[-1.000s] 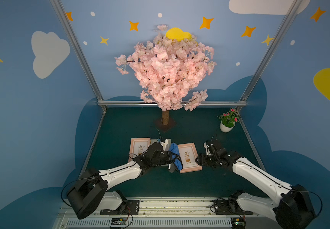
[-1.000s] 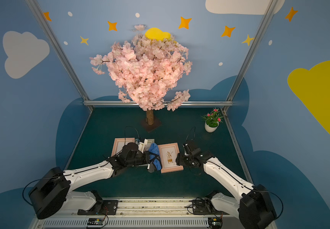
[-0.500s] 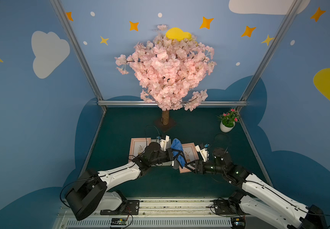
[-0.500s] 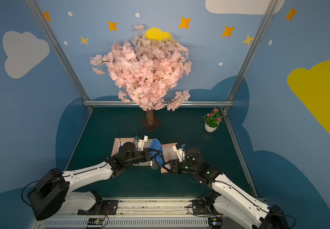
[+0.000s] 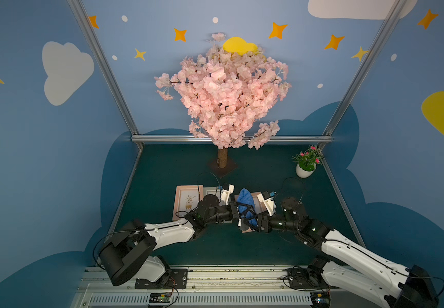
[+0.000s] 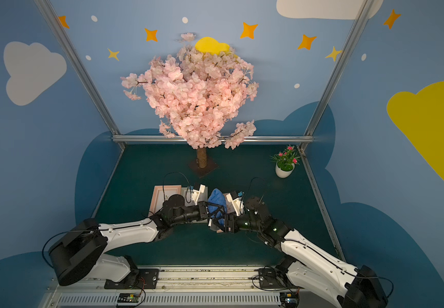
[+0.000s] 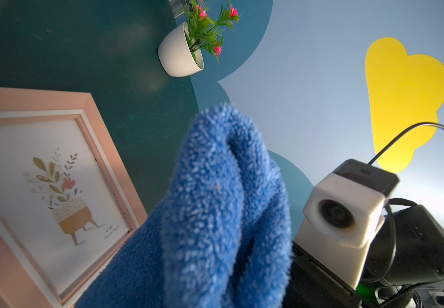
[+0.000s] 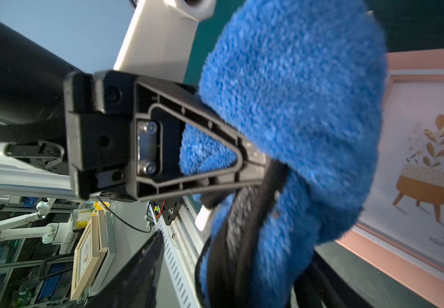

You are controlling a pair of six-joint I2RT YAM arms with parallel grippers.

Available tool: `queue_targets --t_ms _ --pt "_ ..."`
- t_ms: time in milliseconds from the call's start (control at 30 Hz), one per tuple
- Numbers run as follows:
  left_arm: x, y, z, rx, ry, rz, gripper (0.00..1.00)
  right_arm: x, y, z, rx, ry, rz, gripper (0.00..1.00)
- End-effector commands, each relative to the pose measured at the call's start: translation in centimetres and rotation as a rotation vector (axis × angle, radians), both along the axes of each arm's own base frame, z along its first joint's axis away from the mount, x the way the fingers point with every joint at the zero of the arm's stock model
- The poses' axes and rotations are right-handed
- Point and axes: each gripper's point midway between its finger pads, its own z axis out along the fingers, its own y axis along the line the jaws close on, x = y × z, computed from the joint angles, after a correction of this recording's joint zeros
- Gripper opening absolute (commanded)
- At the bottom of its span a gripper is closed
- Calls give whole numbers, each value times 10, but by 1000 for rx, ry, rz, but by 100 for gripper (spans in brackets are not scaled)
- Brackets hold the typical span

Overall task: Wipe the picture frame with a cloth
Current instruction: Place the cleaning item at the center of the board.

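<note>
Over the right-hand picture frame (image 7: pixel 55 192), the left gripper (image 5: pixel 245 212) clamps the blue cloth (image 5: pixel 244 198); the right gripper (image 5: pixel 248 226) gapes wide around its hanging end.

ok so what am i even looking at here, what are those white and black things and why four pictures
Those are a robot's left arm and right arm, each ending in a pincer-like gripper. They work over a green table. Two pictures come from two cameras high above and look nearly identical. The other two come from small cameras on the wrists, hence the close-ups. On the table stand a pink blossom tree and a small potted plant. The left gripper is shut on a fluffy blue cloth, above a pink picture frame lying flat. A grey frame lies beside it, and a second pink one beyond that. The right gripper is open, close to the cloth.
</note>
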Motion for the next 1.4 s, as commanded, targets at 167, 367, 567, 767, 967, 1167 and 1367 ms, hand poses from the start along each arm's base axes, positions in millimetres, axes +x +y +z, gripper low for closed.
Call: queue_targets --t_ms 167,367,567,767,967,1167,1367 --pt "-5 -12 26 -75 -48 -39 4 12 4 3 -53 -53 -26 47" --pt "-1 -7 18 -55 -36 -18 11 16 1 -5 -113 -46 -44 12" --pt "19 27 -2 9 17 92 39 15 -9 -12 -199 -53 -59 4" --pt "35 89 -7 201 -20 278 68 11 -21 -9 -284 -95 -58 3" --pt "33 149 22 389 -164 428 87 6 -25 -16 -368 -118 -26 3" --pt "26 210 30 553 -188 588 92 -7 -12 -21 -473 -172 79 2" --pt "20 248 20 644 -139 698 92 -30 14 -37 -609 -221 252 2"
